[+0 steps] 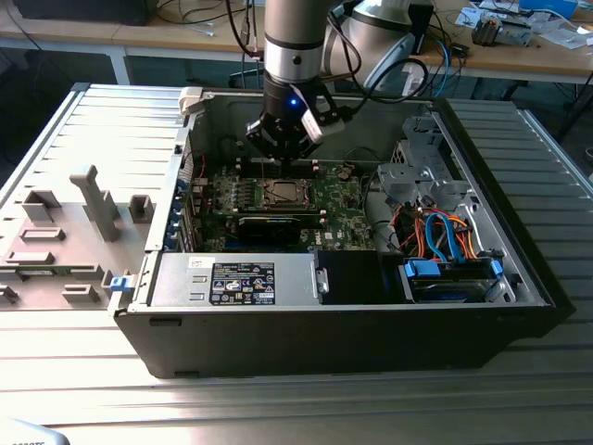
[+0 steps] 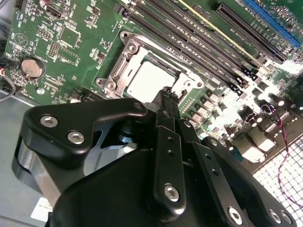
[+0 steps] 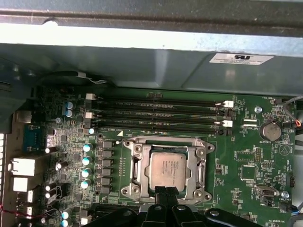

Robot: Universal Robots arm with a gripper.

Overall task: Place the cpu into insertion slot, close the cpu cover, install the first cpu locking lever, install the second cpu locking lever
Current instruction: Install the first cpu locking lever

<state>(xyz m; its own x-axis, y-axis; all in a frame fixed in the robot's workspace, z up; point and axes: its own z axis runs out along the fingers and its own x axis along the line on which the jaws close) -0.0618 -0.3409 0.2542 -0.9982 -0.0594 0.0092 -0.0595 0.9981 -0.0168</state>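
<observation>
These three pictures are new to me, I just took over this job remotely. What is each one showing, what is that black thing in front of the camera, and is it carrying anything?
The exterior view looks from outside at an open computer case lying on a metal table. A robot arm reaches down into it, and the gripper at its end hangs over the green motherboard.

Both wrist views come from cameras riding on the arm, so the black shape in front is the gripper itself. Its jaws are pressed together with nothing between them, so it carries nothing.

Just beyond the jaws is the insertion slot, a square socket with a silvery metal rim. The cpu, a flat grey chip, already lies inside it. The cpu cover appears to frame the chip, though I cannot tell whether it is latched. The long dark strips nearby are memory slots.
</observation>
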